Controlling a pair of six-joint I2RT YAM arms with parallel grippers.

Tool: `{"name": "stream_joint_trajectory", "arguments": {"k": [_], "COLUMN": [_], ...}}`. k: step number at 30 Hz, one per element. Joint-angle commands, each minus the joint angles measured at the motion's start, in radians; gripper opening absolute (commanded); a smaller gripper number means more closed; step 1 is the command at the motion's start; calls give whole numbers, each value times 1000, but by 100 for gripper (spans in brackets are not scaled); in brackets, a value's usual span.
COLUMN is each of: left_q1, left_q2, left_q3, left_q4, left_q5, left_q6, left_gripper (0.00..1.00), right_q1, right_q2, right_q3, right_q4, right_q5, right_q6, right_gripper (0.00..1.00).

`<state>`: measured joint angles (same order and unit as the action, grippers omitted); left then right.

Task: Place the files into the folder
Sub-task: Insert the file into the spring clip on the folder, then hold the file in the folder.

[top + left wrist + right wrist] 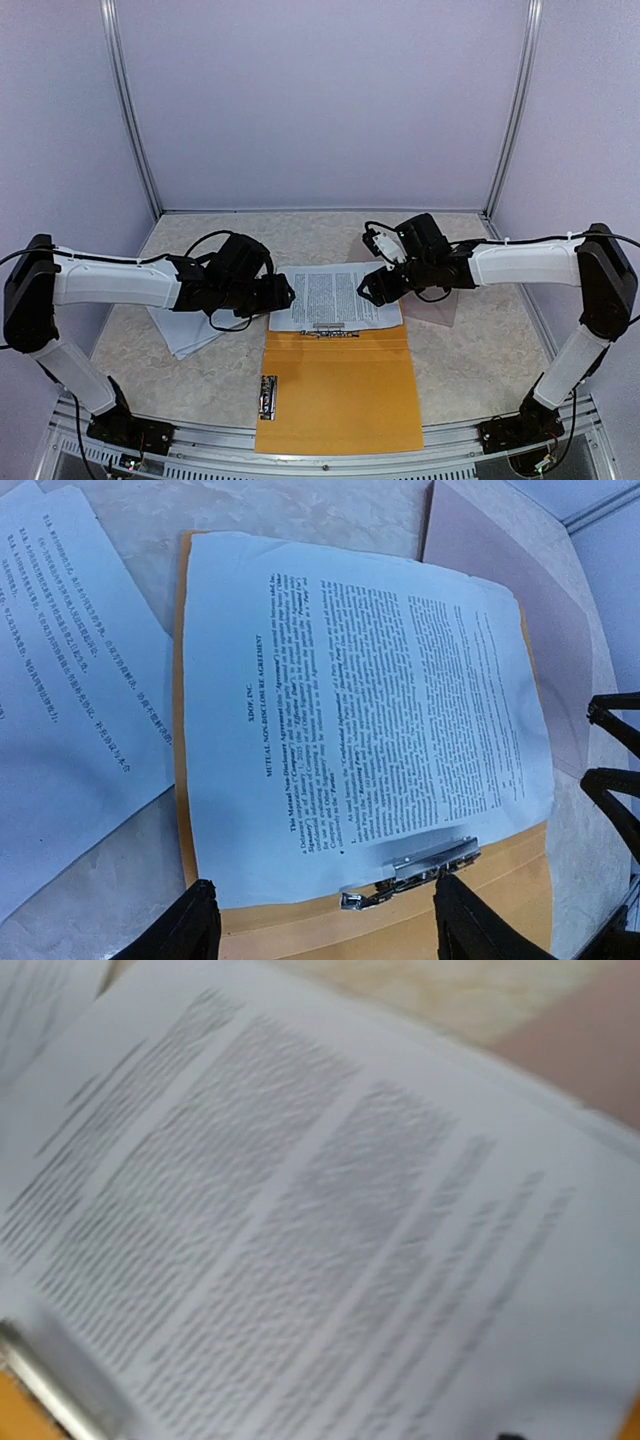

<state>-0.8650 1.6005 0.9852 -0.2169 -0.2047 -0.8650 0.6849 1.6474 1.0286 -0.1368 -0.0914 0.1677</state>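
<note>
White printed sheet (335,295) (370,710), one of the files, lies flat on the far half of the open orange folder (340,395) (500,880), with an orange margin showing along its left side. A metal clip (330,331) (415,865) sits across the sheet's near edge, at the folder's middle fold; can't tell if it clamps the paper. The right wrist view is filled by the same page (300,1210), blurred.

More white sheets (185,335) (70,680) lie on the table (470,370) left of the folder, partly under the left arm. A taupe cover (440,312) (500,570) lies off the sheet's right edge. A second clip (268,397) is at the folder's left edge, on the near half.

Left gripper (283,295) (325,885) is at the sheet's left edge, jaws spread wide, holding nothing. Right gripper (372,288) is at the sheet's right edge, fingers (612,710) apart; contact with the paper unclear.
</note>
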Motion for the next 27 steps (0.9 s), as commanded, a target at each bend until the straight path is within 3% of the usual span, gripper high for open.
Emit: {"name": "stream_joint_trajectory", "arguments": {"k": [1,4,10,19,27], "left_q1": [-4,-5,4,8,4], "left_q2": [-70,-71,12,68,44], "left_q3": [-133,-148,-109,-81,-107], "left_q4": [200,261,255,232,221], "left_q5": [185,287,362,371,357], "left_q6": [162,194,150,85,50], "left_gripper": [70,69,65,60,61], "right_q1": [44,54,55,54,54], "right_q2": [1,3,-25,-27,129], "right_q3": [-26,-47,-84,-105,29], "right_q4": [-37,-20,-21,-20,23], "right_q5": [0,-13,-26,-4,9], "right_q6": [-24,-11,6,-4,-28], "right_gripper": [72,70,66,60,59]}}
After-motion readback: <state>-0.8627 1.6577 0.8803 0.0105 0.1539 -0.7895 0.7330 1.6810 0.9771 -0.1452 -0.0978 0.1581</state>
